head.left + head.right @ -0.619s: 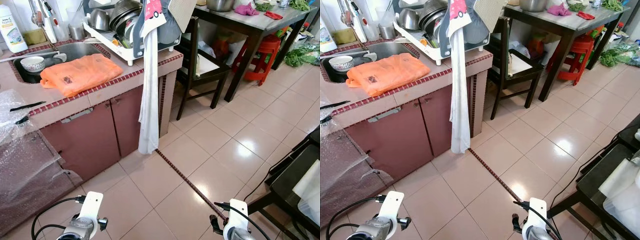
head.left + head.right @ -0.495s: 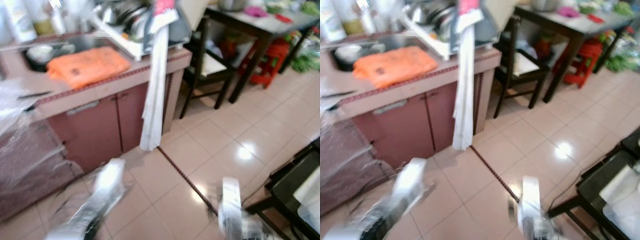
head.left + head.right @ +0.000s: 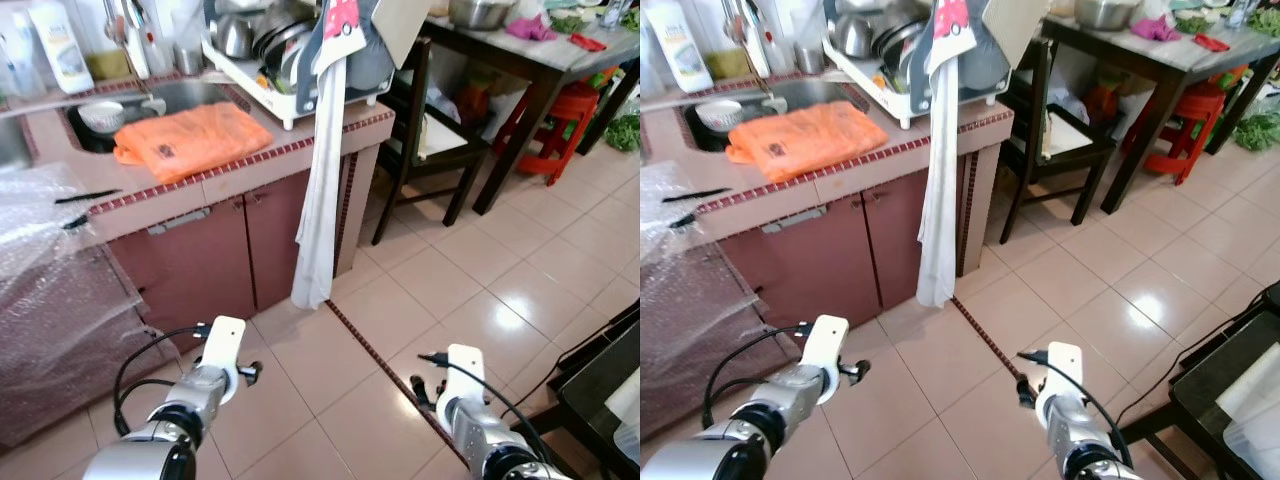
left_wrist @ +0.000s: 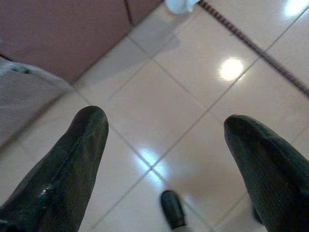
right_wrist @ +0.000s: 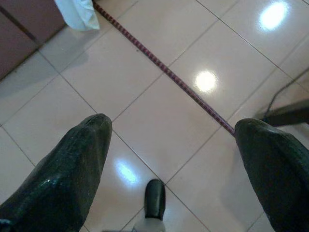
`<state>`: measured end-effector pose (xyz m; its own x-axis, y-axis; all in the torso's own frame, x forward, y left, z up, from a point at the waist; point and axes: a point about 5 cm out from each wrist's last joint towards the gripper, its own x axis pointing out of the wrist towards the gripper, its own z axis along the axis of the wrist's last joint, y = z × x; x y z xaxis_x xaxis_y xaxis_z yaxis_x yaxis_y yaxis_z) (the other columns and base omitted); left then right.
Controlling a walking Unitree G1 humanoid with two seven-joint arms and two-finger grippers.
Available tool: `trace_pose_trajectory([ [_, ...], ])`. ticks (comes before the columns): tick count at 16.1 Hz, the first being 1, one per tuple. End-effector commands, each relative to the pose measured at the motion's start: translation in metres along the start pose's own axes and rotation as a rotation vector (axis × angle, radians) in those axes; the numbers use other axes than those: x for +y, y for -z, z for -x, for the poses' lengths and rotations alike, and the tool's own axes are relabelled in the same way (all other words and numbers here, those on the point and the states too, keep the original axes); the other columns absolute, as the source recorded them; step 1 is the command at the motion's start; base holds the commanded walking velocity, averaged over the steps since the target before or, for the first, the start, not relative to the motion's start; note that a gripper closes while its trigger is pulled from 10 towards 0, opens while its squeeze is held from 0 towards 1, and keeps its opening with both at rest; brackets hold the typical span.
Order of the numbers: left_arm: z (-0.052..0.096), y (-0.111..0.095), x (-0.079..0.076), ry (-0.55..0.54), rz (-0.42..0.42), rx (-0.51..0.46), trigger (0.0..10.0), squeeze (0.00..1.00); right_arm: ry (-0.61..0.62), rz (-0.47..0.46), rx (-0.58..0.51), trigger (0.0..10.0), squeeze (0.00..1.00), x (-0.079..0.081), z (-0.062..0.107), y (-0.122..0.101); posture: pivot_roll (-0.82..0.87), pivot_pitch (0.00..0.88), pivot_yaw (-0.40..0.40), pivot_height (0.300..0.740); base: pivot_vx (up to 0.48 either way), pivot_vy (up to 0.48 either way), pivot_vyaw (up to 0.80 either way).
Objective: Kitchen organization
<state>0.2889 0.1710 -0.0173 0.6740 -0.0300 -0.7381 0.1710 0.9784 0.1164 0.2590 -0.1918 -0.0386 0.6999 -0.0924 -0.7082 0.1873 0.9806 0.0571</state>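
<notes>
Left eye view: orange bag (image 3: pixel 190 140) lies on the tiled worktop (image 3: pixel 240 172), just beside the sink (image 3: pixel 140 100); a white towel (image 3: pixel 320 190) hangs off the worktop's corner. Left tool (image 4: pixel 159 159) and right tool (image 5: pixel 169 164) hang over the floor below the worktop, fingers spread, holding nothing.

Glossy beige tile floor (image 3: pixel 470 290), light glare. Maroon cabinets (image 3: pixel 215 260) under tiled surface (image 3: pixel 250 160). Dark table (image 3: pixel 520 50) and chair (image 3: pixel 430 140) beyond.
</notes>
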Motion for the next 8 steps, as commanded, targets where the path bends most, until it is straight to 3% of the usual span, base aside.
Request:
trace_pose_trajectory([
  [1, 0.001, 0.004, 0.005, -0.019, -0.033, -0.004, 10.0, 0.00, 0.019, 0.000, 0.011, 10.0, 0.00, -0.005, 0.001, 0.007, 0.03, 0.000, -0.019, 0.740, 0.000, 0.000, 0.00],
  [2, 0.002, 0.007, 0.011, -0.039, -0.033, -0.012, 10.0, 0.00, 0.022, 0.050, 0.030, 10.0, 0.00, -0.008, 0.003, 0.017, 0.02, 0.000, -0.010, 0.740, 0.000, 0.000, 0.00],
  [4, 0.003, 0.003, 0.013, -0.010, -0.054, -0.077, 10.0, 0.00, 0.031, 0.059, 0.074, 10.0, 0.00, -0.017, 0.008, 0.039, 0.02, 0.000, -0.021, 0.740, 0.000, 0.000, 0.00],
  [5, 0.003, 0.010, 0.009, 0.024, -0.089, -0.075, 10.0, 0.00, 0.024, 0.098, 0.117, 10.0, 0.00, -0.021, 0.013, 0.057, 0.03, 0.000, -0.034, 0.740, 0.000, 0.000, 0.00],
  [8, 0.005, 0.036, 0.005, 0.021, -0.123, -0.016, 10.0, 0.00, 0.033, 0.178, 0.158, 10.0, 0.00, -0.028, 0.021, 0.079, 0.03, 0.029, -0.035, 0.740, 0.000, 0.000, 0.00],
])
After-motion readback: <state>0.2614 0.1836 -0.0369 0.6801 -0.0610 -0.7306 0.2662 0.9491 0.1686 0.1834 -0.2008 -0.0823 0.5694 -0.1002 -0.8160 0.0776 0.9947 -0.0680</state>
